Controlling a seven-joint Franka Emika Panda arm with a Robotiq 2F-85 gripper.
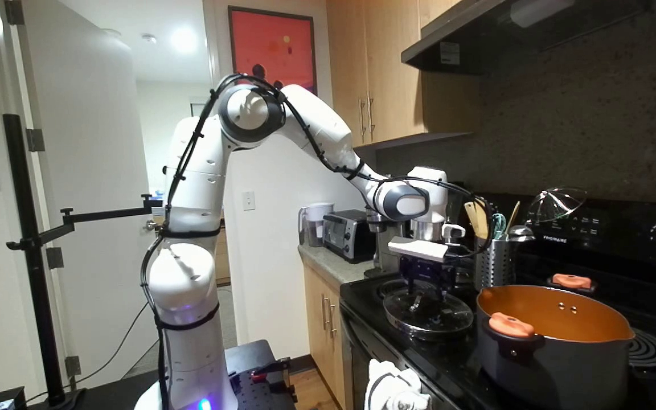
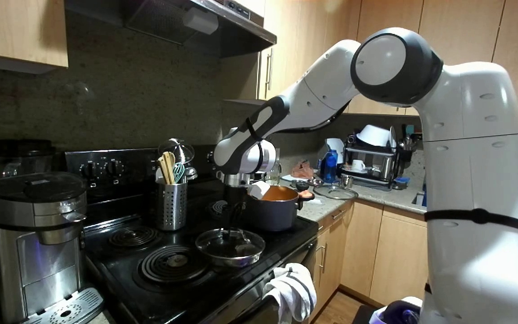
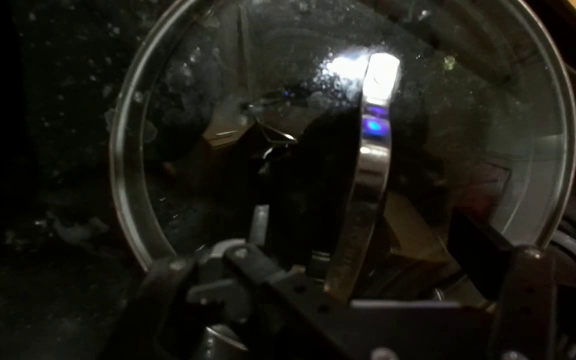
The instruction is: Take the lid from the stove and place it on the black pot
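On stove (image 2: 164,297), nr front edge, lid (image 1: 427,318) lies flat just beside pot (image 1: 556,370) w/ orange inside. Gripper (image 3: 360,222) is right over lid, unclenched, fingers (image 3: 480,255) well apart; in wrist view lid's metal handle (image 3: 373,165) shows b/w them. Can't tell if they touch it.

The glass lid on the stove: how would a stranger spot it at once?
Find the black stove with coil burners. Near its front edge, beside the dark pot with the orange inside, the glass lid lies under the gripper. Unlike that deep, open pot, it is low, round and see-through, with a shiny metal rim and a strap-like metal handle.
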